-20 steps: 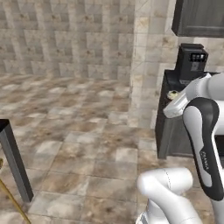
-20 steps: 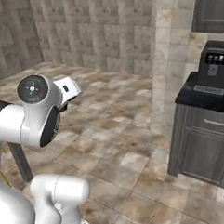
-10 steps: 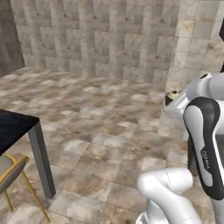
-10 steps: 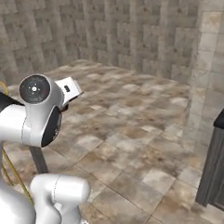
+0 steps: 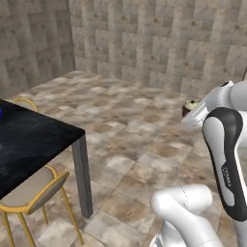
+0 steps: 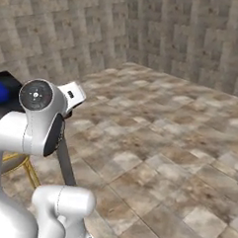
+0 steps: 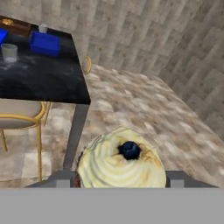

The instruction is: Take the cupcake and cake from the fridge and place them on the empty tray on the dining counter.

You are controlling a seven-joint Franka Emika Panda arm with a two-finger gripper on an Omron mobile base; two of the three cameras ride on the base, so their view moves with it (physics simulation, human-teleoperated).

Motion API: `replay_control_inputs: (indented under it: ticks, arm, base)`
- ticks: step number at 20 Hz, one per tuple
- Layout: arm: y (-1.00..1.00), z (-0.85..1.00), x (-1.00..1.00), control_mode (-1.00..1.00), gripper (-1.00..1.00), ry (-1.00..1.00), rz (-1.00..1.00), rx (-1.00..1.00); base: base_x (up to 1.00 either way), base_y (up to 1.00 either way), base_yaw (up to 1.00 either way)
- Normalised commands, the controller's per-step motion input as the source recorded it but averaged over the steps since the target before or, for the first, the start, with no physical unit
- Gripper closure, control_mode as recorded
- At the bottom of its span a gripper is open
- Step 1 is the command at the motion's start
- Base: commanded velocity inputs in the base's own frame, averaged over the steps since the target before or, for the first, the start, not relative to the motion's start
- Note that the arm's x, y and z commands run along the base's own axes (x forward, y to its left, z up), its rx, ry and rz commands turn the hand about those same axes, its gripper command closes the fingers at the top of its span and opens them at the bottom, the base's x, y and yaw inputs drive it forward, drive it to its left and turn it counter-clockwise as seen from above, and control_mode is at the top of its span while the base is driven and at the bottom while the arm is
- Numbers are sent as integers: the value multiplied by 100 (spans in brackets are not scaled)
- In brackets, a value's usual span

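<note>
Hand view shows my pincer (image 7: 120, 177) clasping the cupcake (image 7: 121, 161) (cream top up), the tray (image 7: 45, 43) far left on the desk (image 7: 41, 76); a jolt could tip it.

In the hand view the cupcake (image 7: 122, 159) is sitting at 6 o'clock with its wrapper base running under the lower edge, and the fingers of the hand (image 7: 120, 181) are showing beside it. The desk (image 7: 41, 76) is running off the frame at 9 o'clock. A second blue shape (image 7: 2, 35) at 10 o'clock is getting clipped by the edge. In the left base view the cupcake (image 5: 191, 105) is showing too small to read, partly behind the white arm.
</note>
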Motion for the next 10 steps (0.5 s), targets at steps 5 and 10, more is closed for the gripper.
replay_control_inputs:
  ticks: [5, 10]
  arm:
    - [0, 0, 0, 100, 100, 0, 0, 0]
    - [0, 0, 0, 100, 100, 0, 0, 0]
  base:
    - [91, 2, 35]
    - [90, -13, 33]
